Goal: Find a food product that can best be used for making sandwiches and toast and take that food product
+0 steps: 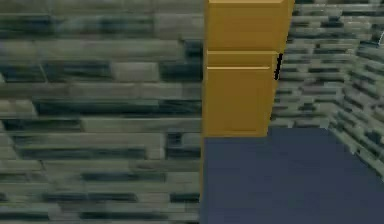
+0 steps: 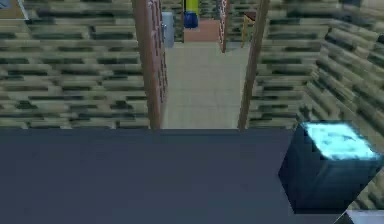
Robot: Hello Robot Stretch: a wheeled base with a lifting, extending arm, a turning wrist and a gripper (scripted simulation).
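Observation:
No bread-like food shows here. In the forward view a stone-patterned wall (image 1: 100,110) stands close on the left, and a yellow cabinet (image 1: 243,70) with stacked door panels rises beside it. In the arm side view a dark blue floor (image 2: 130,175) lies in front of a doorway (image 2: 205,70) that leads into another room with a pale floor.
A dark blue floor (image 1: 290,180) stretches past the cabinet to stone walls (image 1: 340,70) on the forward view's right. A dark box with a glowing cyan top (image 2: 330,160) sits at the arm side view's lower right. Beyond the doorway stand small blue and yellow objects (image 2: 190,15).

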